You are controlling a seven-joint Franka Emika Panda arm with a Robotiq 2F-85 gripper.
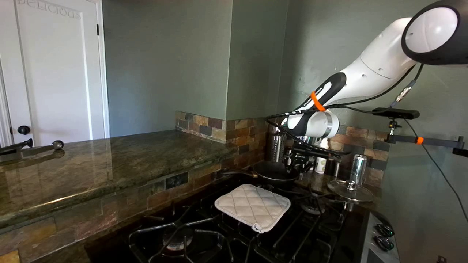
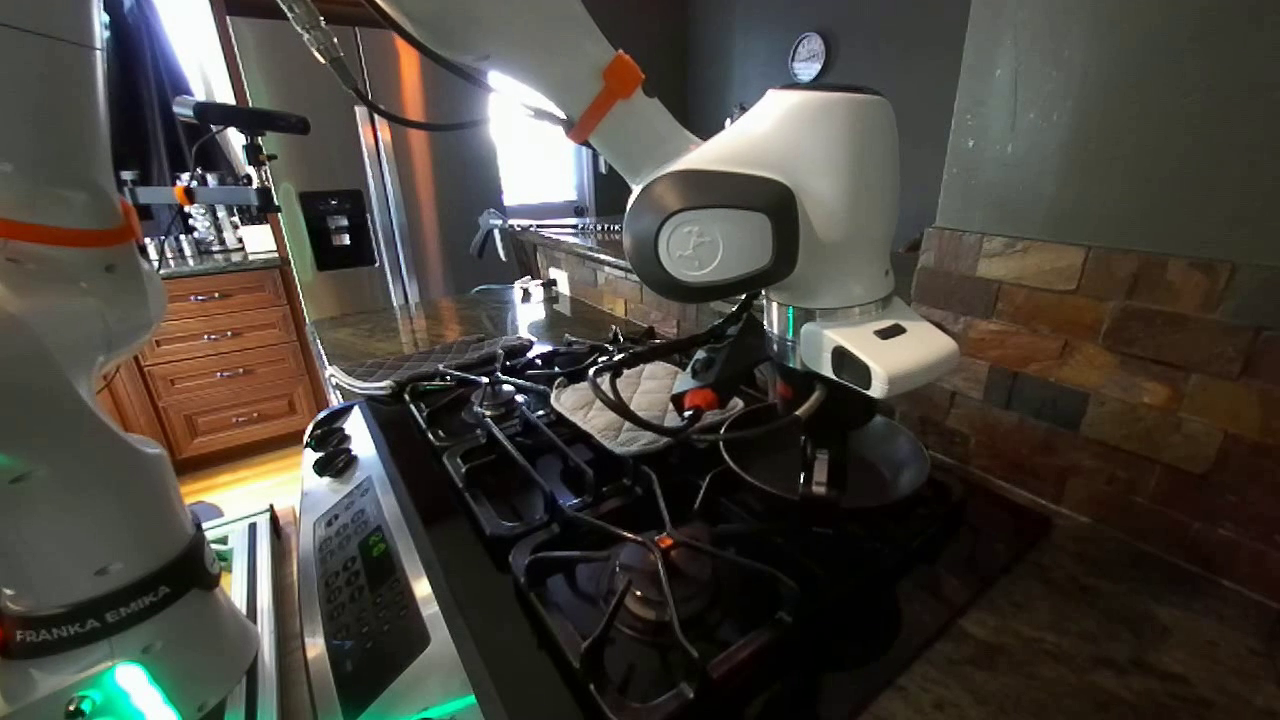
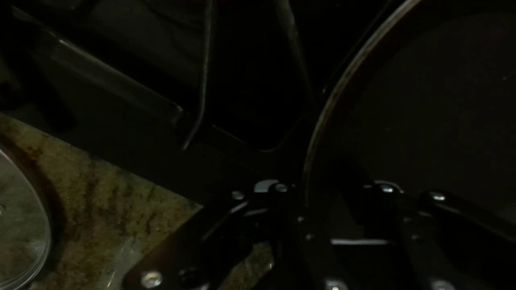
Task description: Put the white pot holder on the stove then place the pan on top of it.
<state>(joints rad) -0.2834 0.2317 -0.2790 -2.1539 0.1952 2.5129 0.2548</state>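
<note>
At lower centre of an exterior view the pot holder (image 1: 252, 207) lies on the stove (image 1: 177, 240), so the first step looks done. Just above it in the frame sits the pan (image 1: 273, 171); gripping that seems in hand. The wrist view is dark, but the tool (image 3: 332, 191) appears spread, astride the pan's rim; next it should clamp and lift. Farther right, a lid (image 1: 345, 191) and a canister (image 1: 358, 168) would crowd any swing that way.
</note>
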